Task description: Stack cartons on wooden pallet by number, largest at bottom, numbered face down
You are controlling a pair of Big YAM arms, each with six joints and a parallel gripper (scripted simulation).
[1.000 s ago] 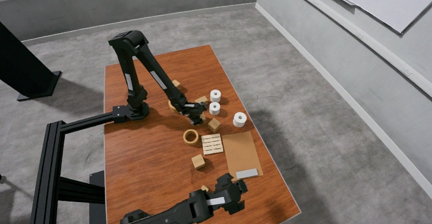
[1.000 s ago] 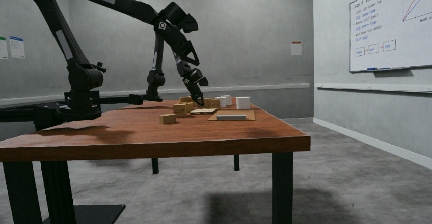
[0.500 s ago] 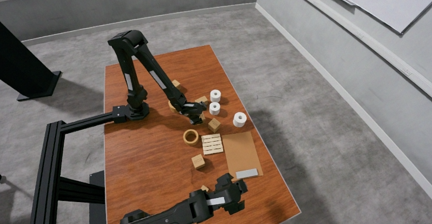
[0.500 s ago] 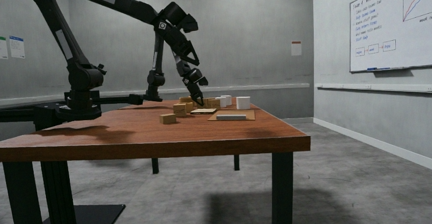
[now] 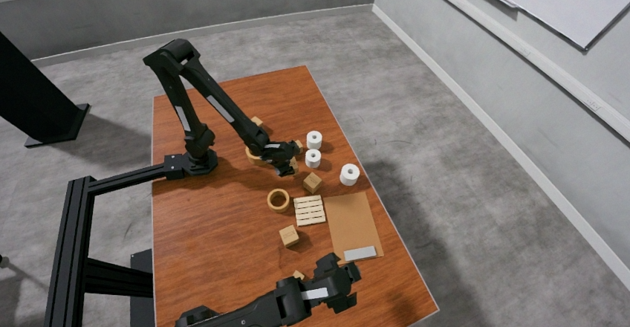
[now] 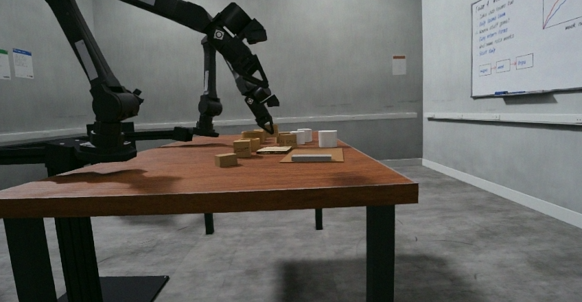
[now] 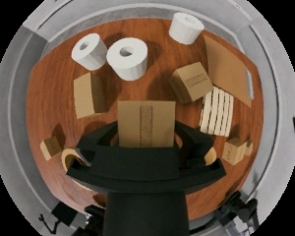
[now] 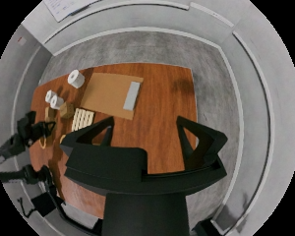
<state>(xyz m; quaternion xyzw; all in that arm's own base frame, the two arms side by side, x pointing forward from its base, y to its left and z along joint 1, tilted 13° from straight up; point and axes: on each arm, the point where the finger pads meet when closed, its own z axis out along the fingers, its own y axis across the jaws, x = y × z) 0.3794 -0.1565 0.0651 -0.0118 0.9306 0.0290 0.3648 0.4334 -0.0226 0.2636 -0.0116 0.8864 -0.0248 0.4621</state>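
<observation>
My left gripper (image 5: 291, 160) (image 6: 270, 130) (image 7: 146, 119) is closed on the sides of a brown carton (image 6: 275, 130) (image 7: 133, 115) and holds it slightly above the table. A second printed carton (image 5: 312, 183) (image 6: 287, 139) (image 7: 192, 83) (image 8: 66, 110) stands close by the slatted pallet (image 5: 309, 209) (image 6: 274, 149) (image 7: 214, 110), which bears nothing. A third carton (image 5: 289, 236) (image 6: 241, 147) (image 7: 232, 151) stands on the pallet's other side. Another carton (image 5: 256, 122) (image 7: 51, 147) stands farther off, behind the left arm. The numbered faces are hidden. My right gripper (image 5: 341, 282) (image 6: 262, 53) (image 8: 145, 119) is wide open, empty, high above the table.
A plain box (image 5: 299, 146) (image 7: 88, 95) and white rolls (image 5: 314, 140) (image 5: 313, 158) (image 5: 349, 174) stand near the held carton. A wooden ring (image 5: 269, 201) lies beside the pallet. A brown sheet (image 5: 351, 222) bears a grey bar (image 5: 359, 253). A low block (image 5: 299, 275) (image 6: 226, 159) lies near the right arm.
</observation>
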